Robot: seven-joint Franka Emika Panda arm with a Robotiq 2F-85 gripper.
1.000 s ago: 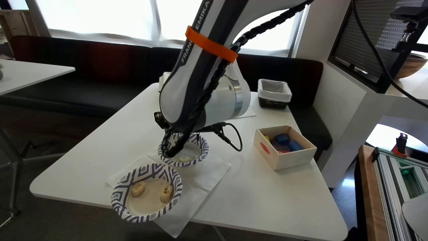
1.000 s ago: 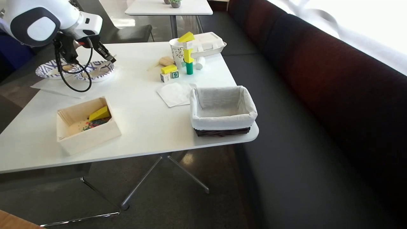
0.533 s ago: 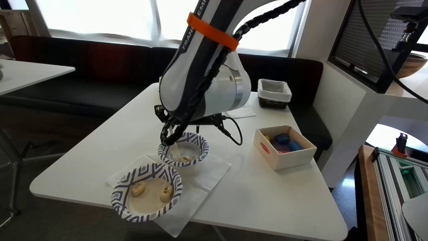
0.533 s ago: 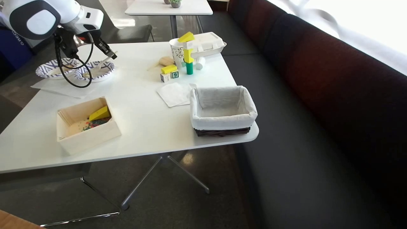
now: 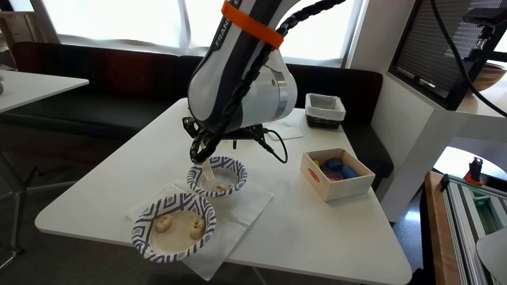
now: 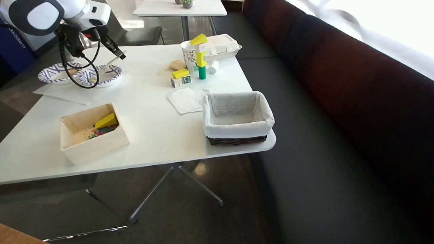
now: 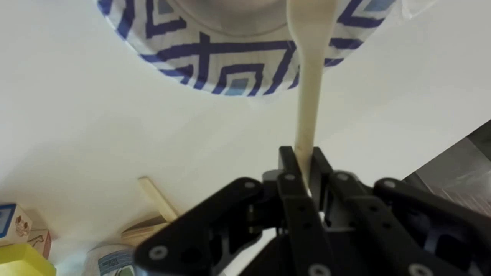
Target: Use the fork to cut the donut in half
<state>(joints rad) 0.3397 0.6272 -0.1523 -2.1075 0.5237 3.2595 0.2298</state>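
Two lumps of pale pastry (image 5: pixel 163 224) lie apart in the nearer paper bowl (image 5: pixel 178 203), which juts over the near edge of the bench (image 5: pixel 317 229). I take the real work to be in the farther paper bowl (image 5: pixel 231 164), set in from that edge, partly over a white napkin (image 5: pixel 235 213). There the donut (image 5: pixel 221 188) rests low, toward the side that faces the near edge.

The fingers (image 7: pixel 287 161) are clenched on the handle end of a pale fork (image 7: pixel 309 96), so the picking-up is done, and so is the carrying: in both exterior views the fork slants down with its head over the farther paper bowl. What I can't vouch for is the cut. The donut looks ragged, but it is too small from here to tell whether it is one mass or two. The tines (image 5: pixel 209 174) show just clear of it, so I see no cutting stroke at this instant.

If it is whole, most of the job is left: bring the tines over its middle and press straight down, minding that the light bowl could skid. If two halves lie there, the cutting is finished. The wooden box (image 5: pixel 348 188) by the right edge and the cloth-lined basket (image 5: pixel 325 114) at the far right corner look to have no part in it.
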